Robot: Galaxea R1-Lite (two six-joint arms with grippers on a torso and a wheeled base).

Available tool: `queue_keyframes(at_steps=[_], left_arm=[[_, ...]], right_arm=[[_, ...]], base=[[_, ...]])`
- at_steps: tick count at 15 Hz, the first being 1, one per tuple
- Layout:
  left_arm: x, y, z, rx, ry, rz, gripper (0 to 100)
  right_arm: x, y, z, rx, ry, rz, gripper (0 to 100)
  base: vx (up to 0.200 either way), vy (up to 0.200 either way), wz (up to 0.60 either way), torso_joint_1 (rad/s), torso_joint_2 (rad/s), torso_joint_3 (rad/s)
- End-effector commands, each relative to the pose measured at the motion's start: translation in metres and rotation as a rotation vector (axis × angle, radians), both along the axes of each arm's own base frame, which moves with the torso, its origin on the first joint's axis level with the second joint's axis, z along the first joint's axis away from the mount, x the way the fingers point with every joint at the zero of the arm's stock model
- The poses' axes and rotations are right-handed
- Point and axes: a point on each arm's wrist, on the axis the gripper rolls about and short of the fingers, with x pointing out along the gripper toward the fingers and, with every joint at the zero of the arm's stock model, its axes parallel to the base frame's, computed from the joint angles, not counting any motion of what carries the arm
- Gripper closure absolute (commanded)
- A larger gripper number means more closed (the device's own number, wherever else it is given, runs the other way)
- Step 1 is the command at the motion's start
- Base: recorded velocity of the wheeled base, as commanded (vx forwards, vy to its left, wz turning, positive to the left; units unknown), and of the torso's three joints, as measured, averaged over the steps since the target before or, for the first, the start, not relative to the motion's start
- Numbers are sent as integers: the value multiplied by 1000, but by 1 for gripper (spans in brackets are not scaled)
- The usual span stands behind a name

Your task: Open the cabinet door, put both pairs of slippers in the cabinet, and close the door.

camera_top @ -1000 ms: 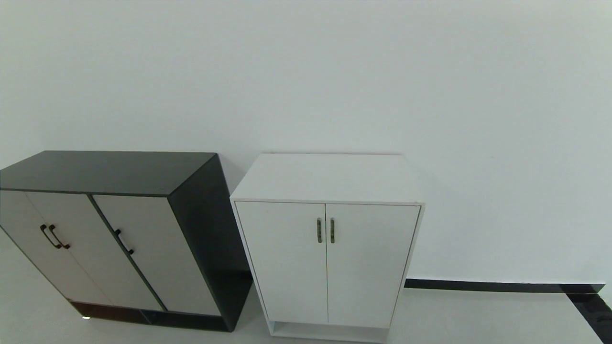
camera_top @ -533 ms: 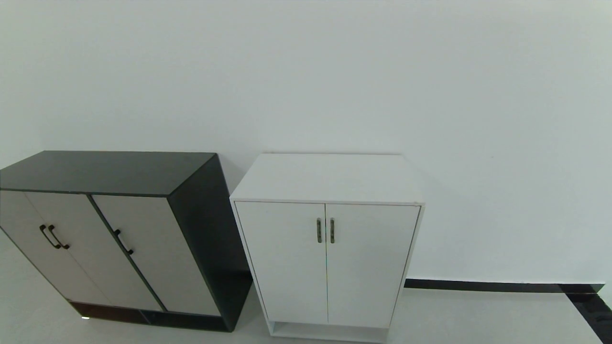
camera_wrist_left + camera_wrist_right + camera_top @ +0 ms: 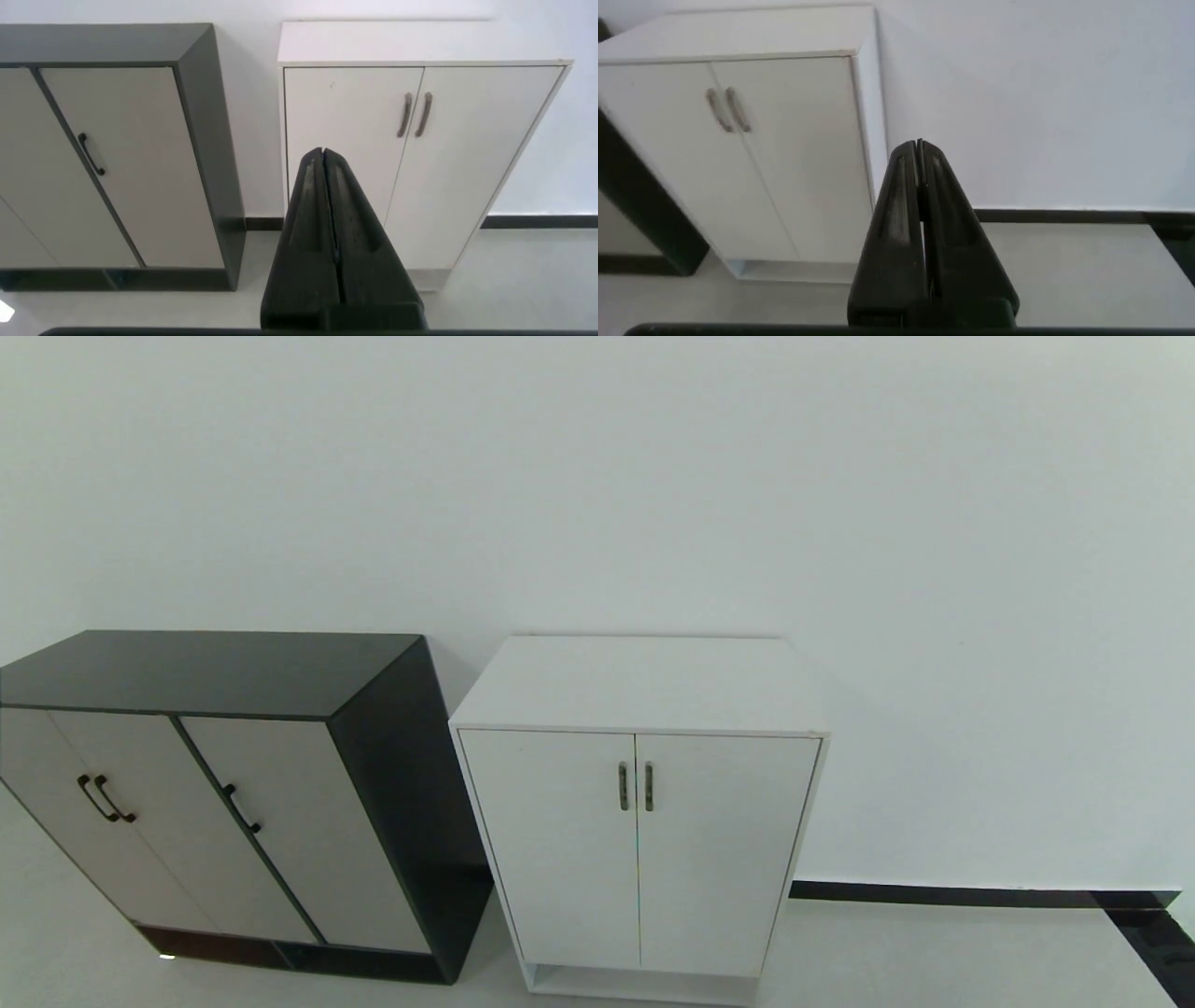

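White, smooth laminate covers the boxy cabinet [image 3: 644,686], which stands on the floor [image 3: 934,961] against the far wall [image 3: 747,476]. Its two flat doors [image 3: 560,849] are shut, and slim upright metal handles [image 3: 624,786] flank the centre seam. Just to its left stands a wider dark cabinet [image 3: 224,672] with pale matte fronts and black bar handles [image 3: 241,809]. A glossy black skirting strip [image 3: 943,894] runs along the wall on the right. The left wrist view brings in the left gripper [image 3: 324,154], its black tapered fingers [image 3: 306,219] pressed together on nothing, before both cabinets. The right wrist view brings in the right gripper [image 3: 918,147], its fingers [image 3: 898,219] likewise pressed flat together, near the white cabinet's right side.
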Motion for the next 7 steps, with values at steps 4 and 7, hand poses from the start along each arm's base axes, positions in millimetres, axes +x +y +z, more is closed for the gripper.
queue_keyframes(at_steps=[4, 7], left_arm=[[0, 0, 0, 0, 1, 0, 100], [0, 0, 0, 0, 1, 0, 100]], right_arm=[[-1, 0, 0, -2, -17, -1, 100], [-1, 0, 0, -4, -17, 0, 100]], base=[[0, 0, 0, 0, 0, 0], [0, 0, 0, 0, 0, 0]])
